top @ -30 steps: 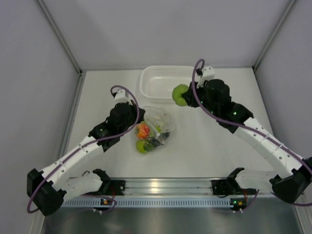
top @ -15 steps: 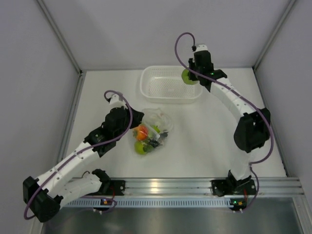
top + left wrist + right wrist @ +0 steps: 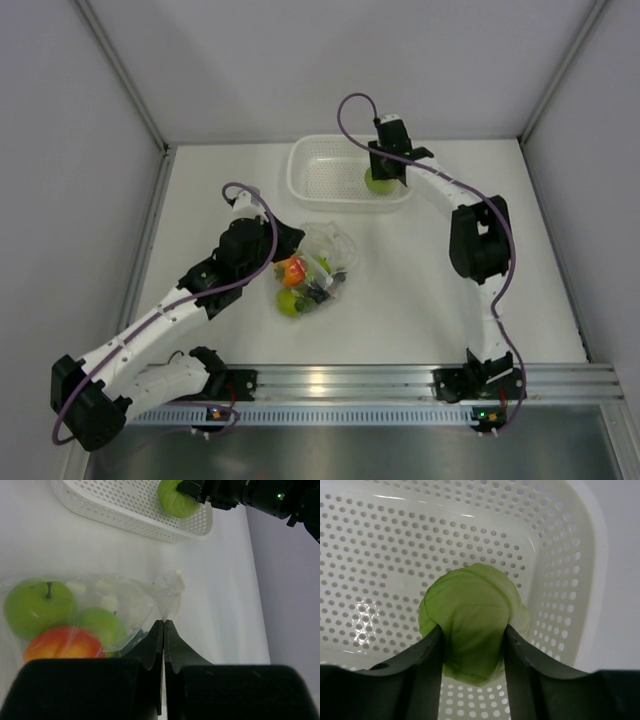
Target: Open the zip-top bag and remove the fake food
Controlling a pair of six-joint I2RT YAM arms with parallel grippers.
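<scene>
The zip-top bag lies crumpled mid-table, clear and crinkly, holding fake food: a red-yellow apple, a green apple and dark grapes. My left gripper is shut on a fold of the bag's film; the left wrist view shows the green apple, the red-yellow apple and a smaller green fruit through the plastic. My right gripper hangs inside the white basket, both fingers pressed against a pale green ball, seen from above too.
The white perforated basket stands at the back of the table against the rear wall, nothing in it but the ball. Grey walls close in the left, right and back sides. A metal rail runs along the near edge by the arm bases.
My right arm has carried the pale green ball from beside the basket over its rim and down inside it. The left gripper has stayed shut on the bag, shifting only slightly.
</scene>
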